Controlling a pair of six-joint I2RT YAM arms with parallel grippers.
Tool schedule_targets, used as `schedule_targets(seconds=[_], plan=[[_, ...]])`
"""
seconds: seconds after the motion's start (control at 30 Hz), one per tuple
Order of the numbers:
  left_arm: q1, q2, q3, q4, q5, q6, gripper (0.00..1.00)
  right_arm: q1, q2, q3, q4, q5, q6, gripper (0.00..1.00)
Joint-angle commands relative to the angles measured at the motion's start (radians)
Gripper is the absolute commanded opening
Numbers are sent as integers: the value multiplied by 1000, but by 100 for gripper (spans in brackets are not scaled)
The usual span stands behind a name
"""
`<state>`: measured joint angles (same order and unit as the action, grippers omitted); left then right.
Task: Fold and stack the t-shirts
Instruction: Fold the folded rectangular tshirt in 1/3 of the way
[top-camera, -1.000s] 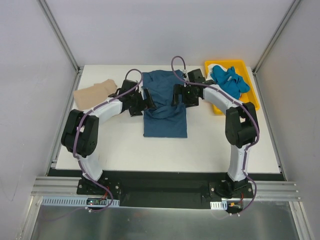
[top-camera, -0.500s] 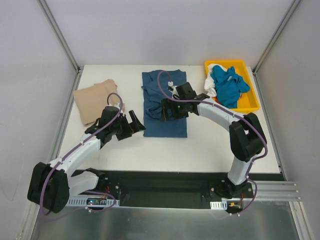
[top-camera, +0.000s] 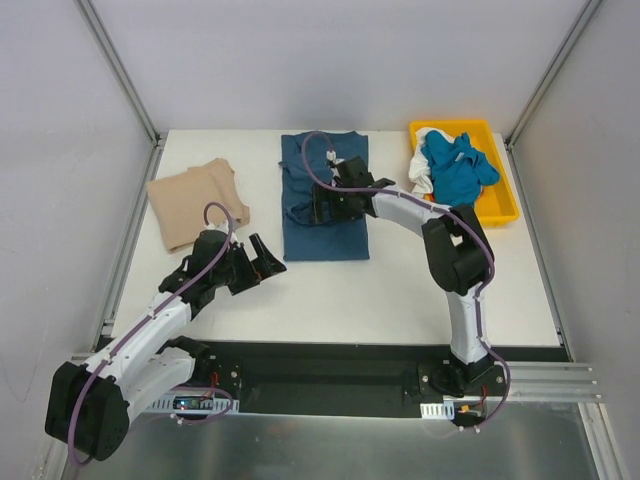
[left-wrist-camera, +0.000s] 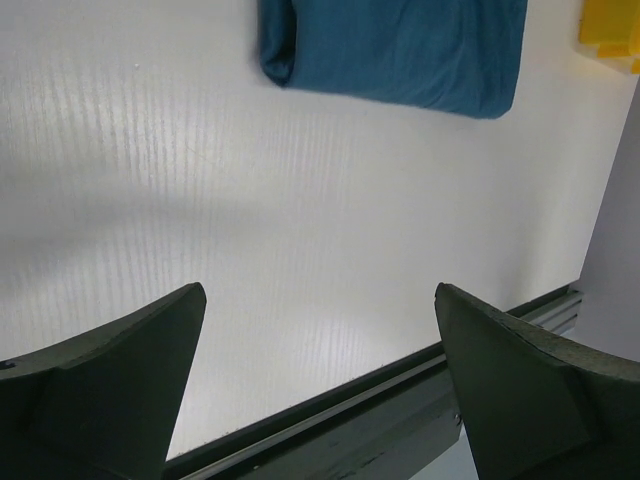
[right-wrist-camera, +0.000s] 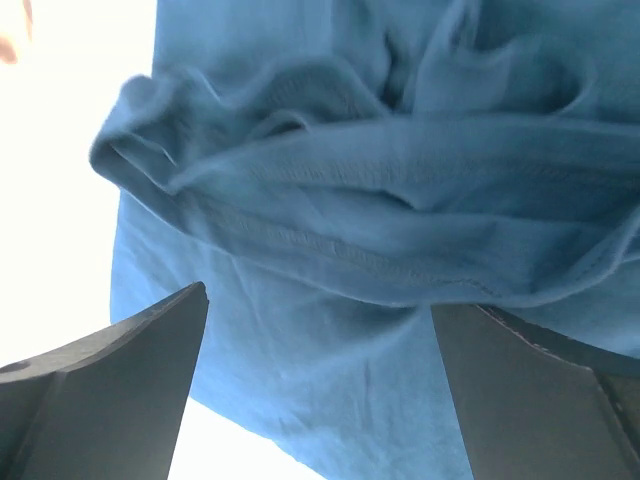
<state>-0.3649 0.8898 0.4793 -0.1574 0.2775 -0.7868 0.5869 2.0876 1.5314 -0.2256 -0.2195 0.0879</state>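
1. The left arm is drawing back toward the near left, well clear of the cloth it was reaching a second ago. The left fingers (left-wrist-camera: 110, 390) are standing wide apart over the bare table (top-camera: 400, 290), carrying nothing.
2. The right arm is stretching further left across the dark teal shirt (top-camera: 335, 235). The right fingers (right-wrist-camera: 100, 400) are spread apart, with a bunched ridge of cloth lying just beyond them and seemingly not pinched.
3. The dark teal shirt is lying at the far middle of the table as a rectangle about as long as before, nudged slightly left, with its left half rumpled.
4. The tan shirt (top-camera: 185, 200) is lying folded at the far left. The bright blue shirt (top-camera: 460, 165) and the white shirt (top-camera: 420, 180) are waiting, heaped in the yellow tray (top-camera: 505, 205) at the far right.
5. The lengthwise fold seems laid but untidy, so tidying and stacking are probably still coming.
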Motion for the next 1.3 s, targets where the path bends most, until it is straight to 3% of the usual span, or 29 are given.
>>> schedule_targets(seconds=[0.0, 0.17, 0.3, 0.43, 0.7, 0.73, 0.83, 0.87, 1.0, 1.2, 1.27], plan=[[4, -15, -21, -7, -8, -28, 99, -13, 70, 195, 117, 182, -22, 97], [3, -23, -24, -10, 3, -31, 99, -73, 175, 386, 124, 164, 44, 97], [4, -38, -38, -10, 3, -37, 99, -107, 142, 437, 138, 91, 44, 97], [4, -17, -36, -8, 6, -35, 99, -113, 39, 376, 140, 69, -5, 97], [4, 124, 73, 34, -47, -11, 99, -102, -109, 43, 212, -37, 47, 97], [4, 153, 118, 53, -58, 4, 95, -101, -109, 23, 253, -53, 64, 97], [4, 294, 217, 122, -69, 23, 66, -84, -86, -8, 290, -125, 137, 97], [4, 334, 238, 143, -61, 23, 51, -73, -65, -10, 295, -150, 147, 97], [4, 571, 355, 316, 44, 6, 22, -61, 0, 6, 321, -158, 231, 97], [4, 829, 462, 414, 92, 8, 2, -58, 66, 35, 368, -190, 297, 97], [4, 901, 484, 420, 106, 8, 0, -52, 60, 12, 377, -181, 302, 97]])
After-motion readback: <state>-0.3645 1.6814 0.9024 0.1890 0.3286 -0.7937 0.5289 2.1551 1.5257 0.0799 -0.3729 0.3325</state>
